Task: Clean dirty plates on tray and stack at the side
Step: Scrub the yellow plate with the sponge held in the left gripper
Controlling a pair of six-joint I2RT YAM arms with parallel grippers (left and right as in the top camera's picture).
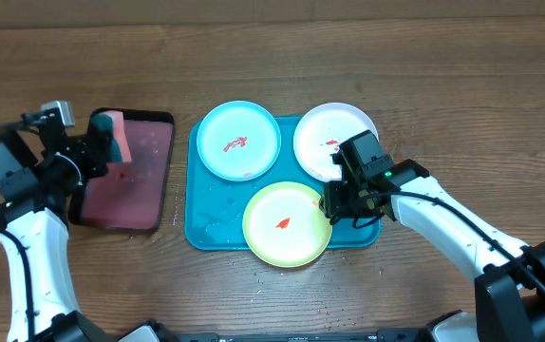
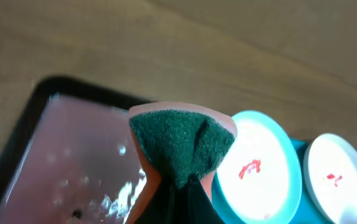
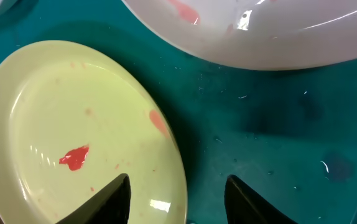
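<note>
Findings at the table [image 1: 462,66], as observed.

The turquoise tray [image 1: 204,217] lies at centre with all three plates on it, none stacked. The light blue plate [image 1: 238,141] occupies the far left, the white plate [image 1: 322,133] the far right, and the yellow-green plate [image 1: 287,224] the near middle, lapping over the tray's near rim. Each carries a red smear near its centre. Wet patches show on the bare near-left part of the tray.

To the left of it, just beside, sits a black-rimmed tray [image 1: 140,113] holding pinkish liquid.

The left gripper [image 1: 102,147] is over the far end of that black tray, pinching a sponge [image 1: 119,138]. Its wrist view shows the sponge [image 2: 178,143] folded between the fingers, dark green scouring face outward, pink body behind.

The right gripper [image 1: 332,203] is at the right edge of the yellow-green plate, just near of the white one. Its wrist view shows the right gripper [image 3: 177,180] with jaws spread, one finger over the yellow-green plate [image 3: 73,118] and the other over bare tray [image 3: 265,130], straddling the plate's rim. Contact with the rim cannot be determined. The white plate [image 3: 278,31] fills the far side of that view.
</note>
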